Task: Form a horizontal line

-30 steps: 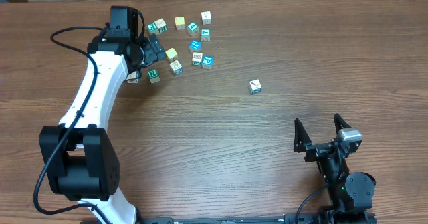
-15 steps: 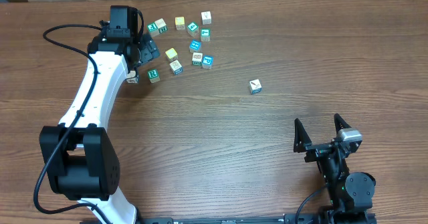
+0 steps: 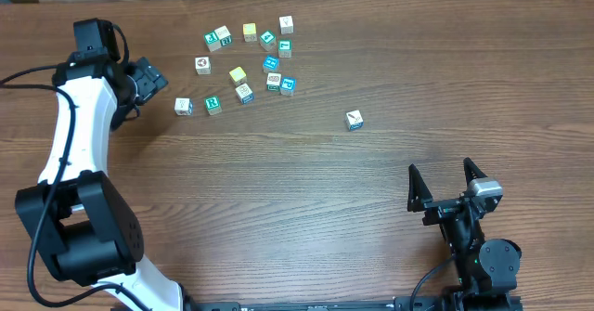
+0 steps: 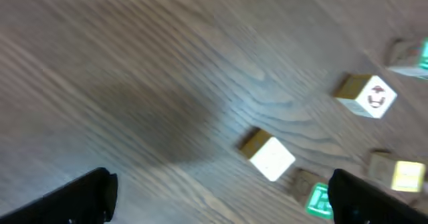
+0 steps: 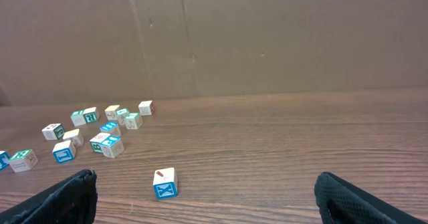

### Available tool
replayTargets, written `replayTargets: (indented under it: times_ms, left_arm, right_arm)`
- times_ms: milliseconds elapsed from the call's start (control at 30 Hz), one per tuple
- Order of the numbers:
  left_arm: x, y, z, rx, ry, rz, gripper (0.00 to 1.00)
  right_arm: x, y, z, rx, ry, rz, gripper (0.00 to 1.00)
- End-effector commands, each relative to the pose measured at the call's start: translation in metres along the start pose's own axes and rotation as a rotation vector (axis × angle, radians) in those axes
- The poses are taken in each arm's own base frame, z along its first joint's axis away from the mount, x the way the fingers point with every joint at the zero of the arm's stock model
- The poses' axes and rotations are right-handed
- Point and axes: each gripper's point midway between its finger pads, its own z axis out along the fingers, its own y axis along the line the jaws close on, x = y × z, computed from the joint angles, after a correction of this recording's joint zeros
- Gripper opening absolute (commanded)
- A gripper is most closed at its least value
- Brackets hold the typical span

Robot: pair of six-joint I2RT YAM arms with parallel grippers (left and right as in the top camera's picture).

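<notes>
The left fingers (image 4: 75, 198) are spread open with only bare worktop (image 3: 278, 209) between them. They are at the far left, well apart from the cubes. The right fingers (image 3: 413, 183) are open too and hold nothing, at the near right edge.

The horizontal line is not formed: the cubes lie loose in a group at the far middle of the worktop. Only two of them touch, a teal-green cube (image 3: 213, 41) and a white cube (image 3: 224, 35) at the far left of the group. Nearer, a plain white cube (image 3: 183, 107) and a green R cube (image 3: 213, 104) stand near each other but apart. A picture cube (image 3: 202, 65) is just beyond them. One lone cube (image 3: 354, 119) sits alone to the right.
</notes>
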Motion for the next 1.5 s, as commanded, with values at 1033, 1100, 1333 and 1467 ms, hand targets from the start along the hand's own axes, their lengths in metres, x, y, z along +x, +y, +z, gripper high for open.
replayTargets:
  times_ms: [1033,1100,1333,1467]
  left_arm:
    - [0.023,0.087,-0.017,0.041,0.307,-0.15,0.04]
    - [0.007,0.059,-0.037,0.069,0.26,-0.087,0.06]
    - [-0.043,-0.039,-0.101,0.053,-0.073,0.269,0.48]
    - [-0.032,-0.063,-0.091,-0.043,-0.132,0.406,0.82]
  right_arm:
    - [0.002,-0.001,0.0,0.001,-0.001,0.003,1.0]
    - [0.002,-0.001,0.0,0.001,-0.001,0.003,1.0]
    - [0.002,-0.001,0.0,0.001,-0.001,0.003,1.0]
    - [0.002,-0.001,0.0,0.001,-0.001,0.003,1.0]
